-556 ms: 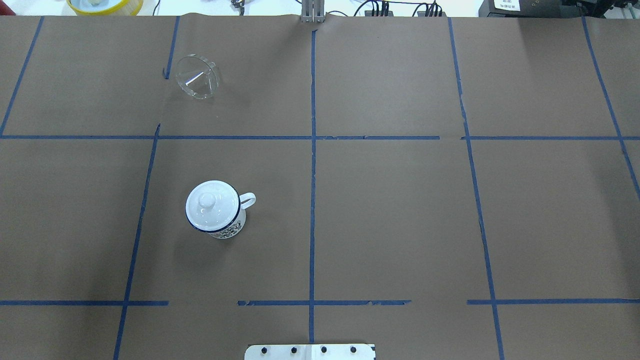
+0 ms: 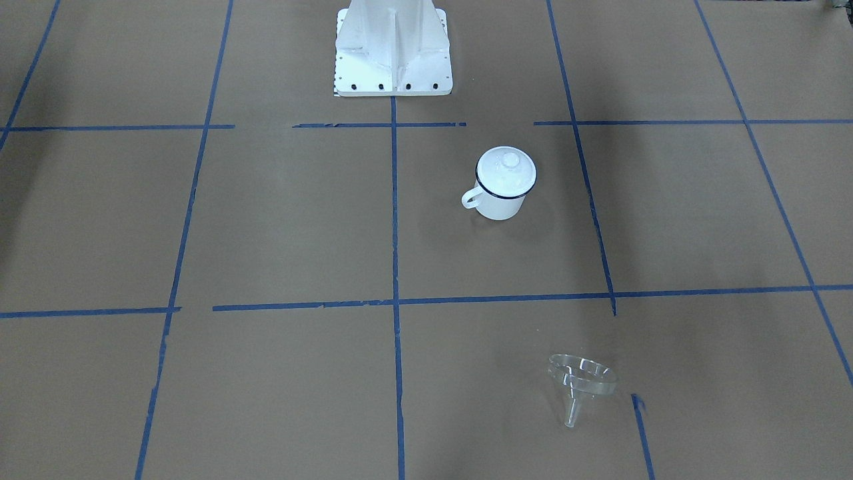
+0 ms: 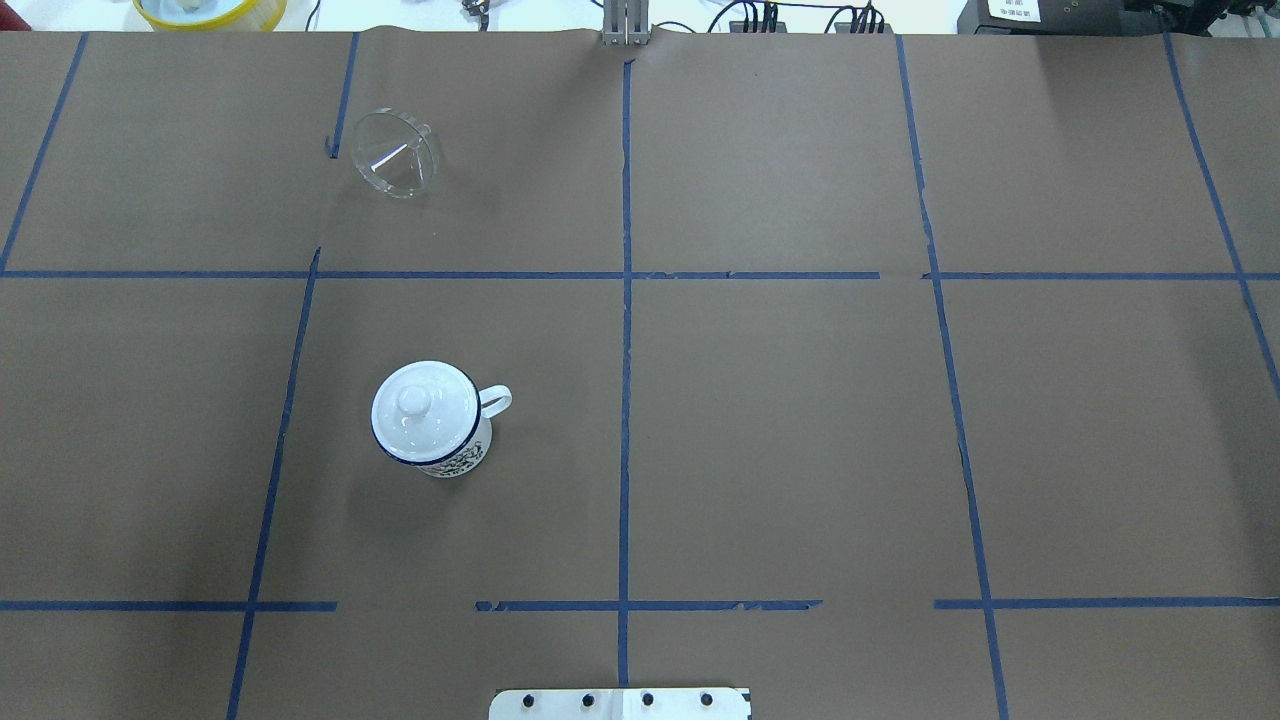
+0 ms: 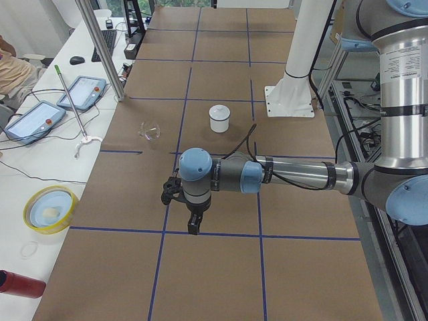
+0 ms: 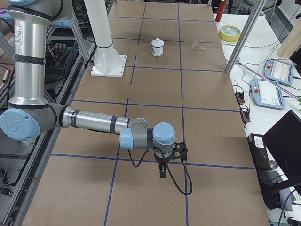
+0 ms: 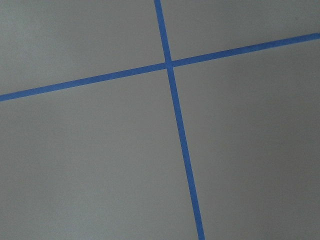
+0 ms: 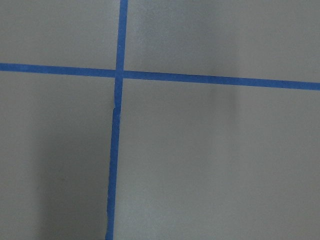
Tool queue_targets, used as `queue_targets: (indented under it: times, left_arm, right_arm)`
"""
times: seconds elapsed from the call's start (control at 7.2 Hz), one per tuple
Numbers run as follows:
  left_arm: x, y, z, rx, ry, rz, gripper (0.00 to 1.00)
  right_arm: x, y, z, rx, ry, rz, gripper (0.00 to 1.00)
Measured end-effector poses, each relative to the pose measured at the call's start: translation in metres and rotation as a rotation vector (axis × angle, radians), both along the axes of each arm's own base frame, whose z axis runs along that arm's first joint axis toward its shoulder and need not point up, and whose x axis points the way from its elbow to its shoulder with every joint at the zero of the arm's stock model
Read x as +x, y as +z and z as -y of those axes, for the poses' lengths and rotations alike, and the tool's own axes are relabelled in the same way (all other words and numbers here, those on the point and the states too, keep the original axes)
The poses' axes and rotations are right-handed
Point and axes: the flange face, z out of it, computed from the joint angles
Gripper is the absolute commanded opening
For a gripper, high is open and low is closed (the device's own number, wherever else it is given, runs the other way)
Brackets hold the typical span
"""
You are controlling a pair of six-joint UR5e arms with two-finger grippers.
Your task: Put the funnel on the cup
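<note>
The left gripper [image 4: 193,226] hung above the table [image 3: 800,450] towards the robot's left end, well apart from both task items. The right gripper [image 5: 162,172] hung likewise towards the opposite end. Each showed only in a side view, so it could not be told whether the jaws were open or closed. Both wrist cameras showed only brown paper and blue tape [image 6: 172,100].

The cup [image 3: 455,455] stood upright nearer the base, left of the centre line, handle towards the centre. A knobbed lid [image 3: 415,402] sat on it, covering the mouth.

The funnel [image 3: 397,153] lay tipped on its side in the far-left cell, just beside a tape line and well apart from the cup.

Checked against the overhead picture from a moment earlier, nothing on the table had changed: cup, lid and funnel lay as before.

Assessment: the task had not begun. The funnel was untouched, and the lid would likely have to come off before the funnel could seat.
</note>
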Motion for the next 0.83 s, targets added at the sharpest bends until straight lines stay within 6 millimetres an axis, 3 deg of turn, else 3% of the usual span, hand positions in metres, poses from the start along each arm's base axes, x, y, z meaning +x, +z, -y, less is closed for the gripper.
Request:
queue_targets:
  times: [0.14,0.28,0.69,0.83]
  left_arm:
    - [0.002,-0.013,0.011,0.026,0.003,0.0,1.0]
    - [0.005,-0.04,0.033,0.082,0.006,-0.001,1.0]
    - [0.013,-0.151,0.111,0.22,-0.087,-0.026,1.0]
    - [0.015,-0.175,0.117,0.251,-0.136,-0.05,1.0]
  right_arm:
    - [0.0,0.0,0.0,0.0,0.0,0.0,1.0]
    - [0.0,0.0,0.0,0.0,0.0,0.0,1.0]
    - [0.0,0.0,0.0,0.0,0.0,0.0,1.0]
    - [0.0,0.0,0.0,0.0,0.0,0.0,1.0]
